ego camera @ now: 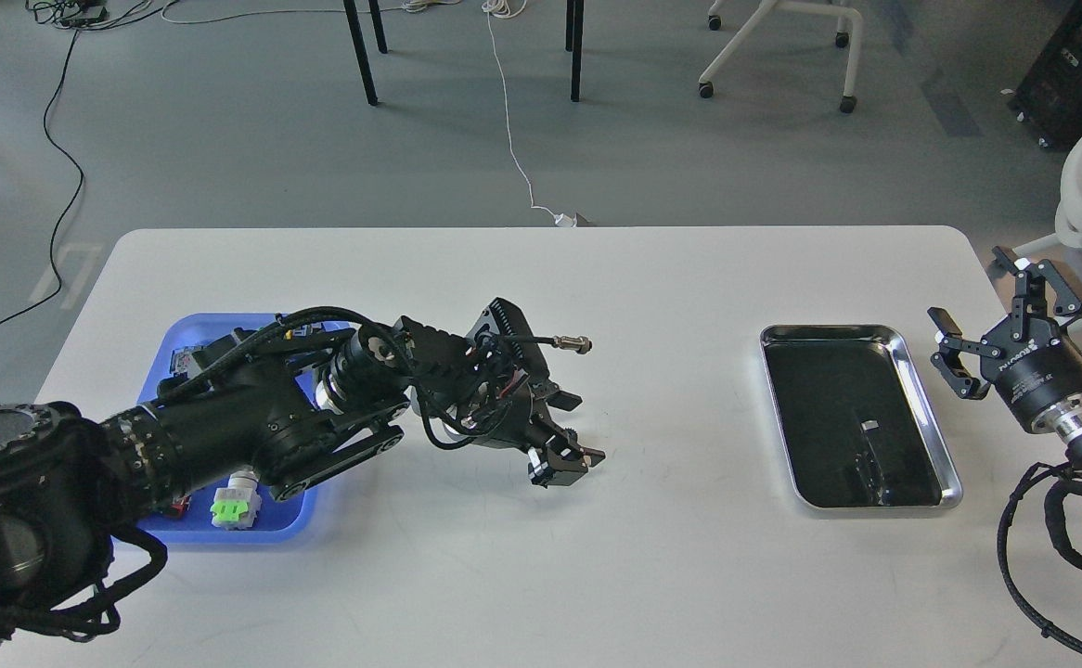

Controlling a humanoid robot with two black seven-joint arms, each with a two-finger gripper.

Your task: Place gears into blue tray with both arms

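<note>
Left gripper (567, 445) low over tabletop (652, 278) beside blue tray (190, 334); jaw gap unclear, cannot tell. Right gripper (991, 311) fingers spread, empty, beside steel tray (921, 371).

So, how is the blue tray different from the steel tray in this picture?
The blue tray is matte blue plastic; the steel tray is shiny metal with a dark inside. The blue tray lies on the table's left side, partly hidden under the left arm; the steel tray lies on the right side, fully in view. The blue tray holds a green-capped switch and other parts; the steel tray looks almost empty. Both are shallow, rectangular and rimmed.
</note>
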